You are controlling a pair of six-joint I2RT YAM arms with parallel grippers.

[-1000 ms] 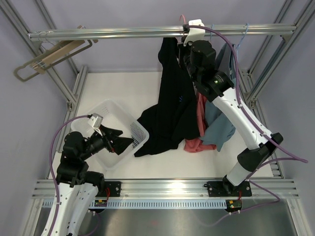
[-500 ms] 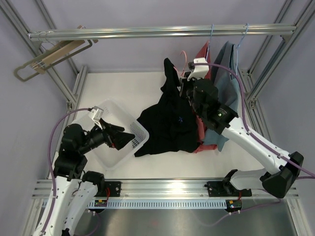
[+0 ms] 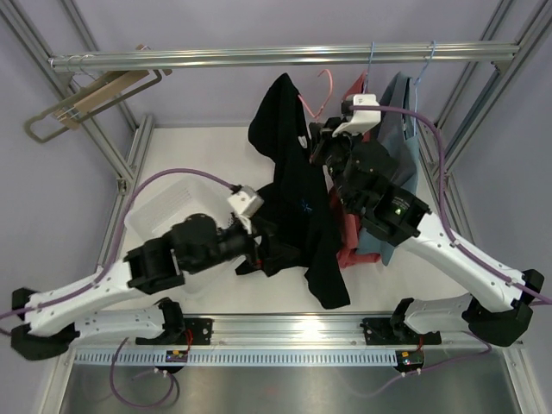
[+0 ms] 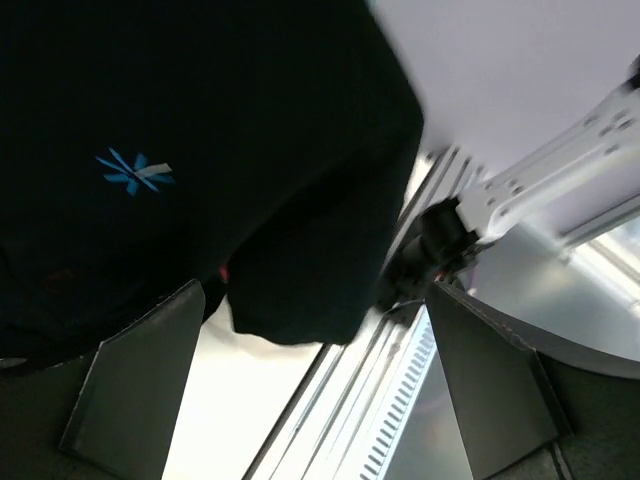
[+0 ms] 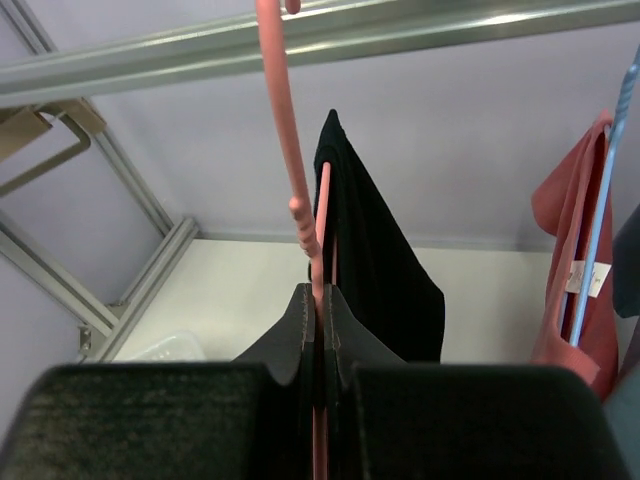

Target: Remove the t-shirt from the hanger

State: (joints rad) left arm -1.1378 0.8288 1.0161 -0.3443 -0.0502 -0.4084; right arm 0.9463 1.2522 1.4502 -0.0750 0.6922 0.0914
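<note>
Right gripper is pinched completely shut on the thin stem of the pink hanger, just under its hook, and from where I stand it holds the hanger up in the air below the metal rail, the hook looking free of it. The black t-shirt is on that hanger: one shoulder sticks up beside the hook, and the rest drapes down and forward over the middle of the table, its lowest corner reaching toward the near edge. Left gripper is spread as wide as it goes and has hold of nothing; it reaches in low from the left, and the shirt's lower part, with a small blue mark on it, hangs across the gap ahead of its fingers. Whether the cloth touches them I cannot tell. Behind the left arm sits a white basket. A red garment and a blue-grey garment hang on the rail to the right.
</note>
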